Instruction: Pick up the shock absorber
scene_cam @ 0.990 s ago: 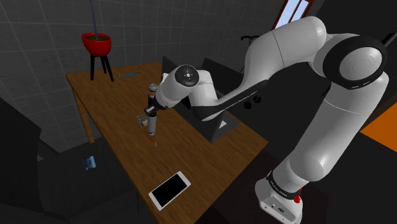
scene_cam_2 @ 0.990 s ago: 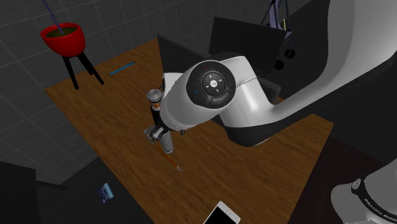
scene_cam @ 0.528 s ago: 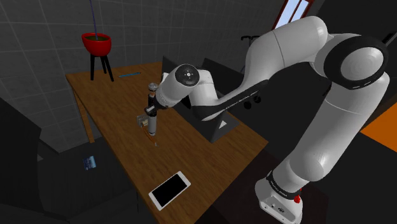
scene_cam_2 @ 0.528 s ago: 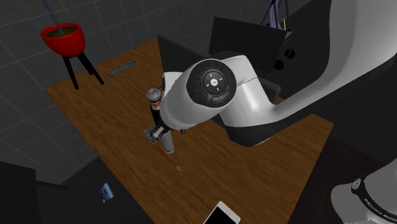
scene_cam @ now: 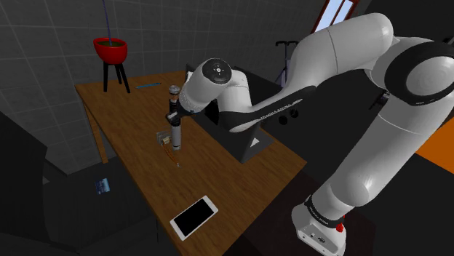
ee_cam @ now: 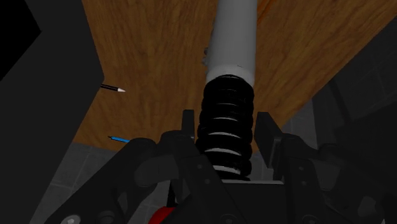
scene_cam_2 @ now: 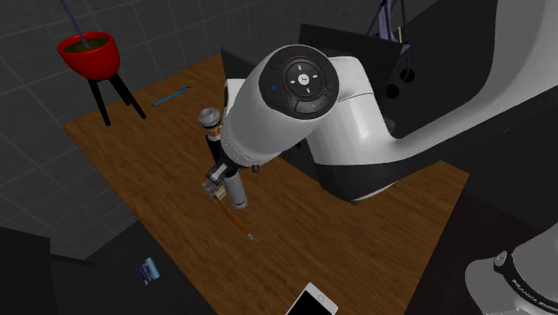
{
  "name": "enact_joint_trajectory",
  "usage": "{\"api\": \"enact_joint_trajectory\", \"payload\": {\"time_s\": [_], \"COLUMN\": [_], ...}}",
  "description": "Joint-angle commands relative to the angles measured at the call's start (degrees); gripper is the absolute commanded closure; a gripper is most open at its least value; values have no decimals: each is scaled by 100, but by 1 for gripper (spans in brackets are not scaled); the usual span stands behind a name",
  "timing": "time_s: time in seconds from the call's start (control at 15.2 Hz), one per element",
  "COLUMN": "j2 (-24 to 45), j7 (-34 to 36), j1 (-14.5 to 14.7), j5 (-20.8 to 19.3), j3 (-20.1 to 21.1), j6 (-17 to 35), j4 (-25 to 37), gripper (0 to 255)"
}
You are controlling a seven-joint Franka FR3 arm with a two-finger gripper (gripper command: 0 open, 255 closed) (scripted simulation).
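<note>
Your gripper (ee_cam: 226, 127) is clamped on the black coiled section of the shock absorber (ee_cam: 234, 38), which stands upright over the wooden tabletop (scene_cam: 240, 174) (grey cylinder end downward), between the red pot (scene_cam: 110, 49) and the phone (scene_cam: 194, 216).

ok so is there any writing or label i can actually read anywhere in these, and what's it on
Nothing can be read for certain.
Pale lettering on the arm's dark band: too small to read.
Pale lettering on the dark ring at the arm's foot: too blurred to read.
Shock absorber and smartphone: no writing visible.
</note>
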Motion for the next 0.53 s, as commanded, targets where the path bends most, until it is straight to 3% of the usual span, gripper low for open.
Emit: {"api": "enact_joint_trajectory", "payload": {"time_s": [0.0,0.33,0.46], "j2": [-131,-396,-404], "j7": [-212,-698,-713], "j1": [-33,-89,-88], "j5": [254,808,825], "j3": [51,130,130], "j6": [-55,-212,-217], "j4": [9,86,88], "gripper": [255,255,255]}}
